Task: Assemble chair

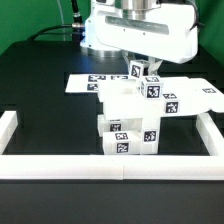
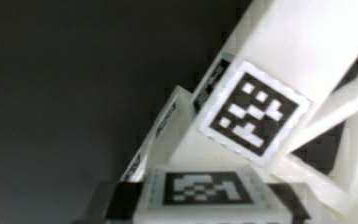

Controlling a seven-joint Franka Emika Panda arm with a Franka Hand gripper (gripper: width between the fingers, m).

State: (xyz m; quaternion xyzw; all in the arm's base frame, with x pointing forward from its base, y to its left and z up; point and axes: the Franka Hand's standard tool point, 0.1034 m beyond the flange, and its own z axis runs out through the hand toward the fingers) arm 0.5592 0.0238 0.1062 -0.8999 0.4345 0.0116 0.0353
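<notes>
White plastic fills the middle of your scene: the chair [image 1: 135,115] stands partly built on the black desk [image 1: 40,85], a stack of blocky white parts with black-and-white square tags on their faces, just behind the front border rail [image 1: 110,165]. You can count about nine tags on it in the exterior view. Your arm [image 1: 135,30] comes straight down from above, its bulky white wrist hanging right over the chair, and the hand [image 1: 143,72] points downward at the chair's topmost part, a small tagged block. Its fingers stand narrow, nearly together, pinched on that top part as far as you can see; the contact itself is small and partly hidden. In the wrist view you look along a white chair part [image 2: 247,110] carrying one large tag, with a second tag below it and slanted white braces beside it. Behind the chair the marker board [image 1: 85,82] lies flat on the desk, reaching to the left side. Two more rails, one at each side, fence the desk. No container is in view.
</notes>
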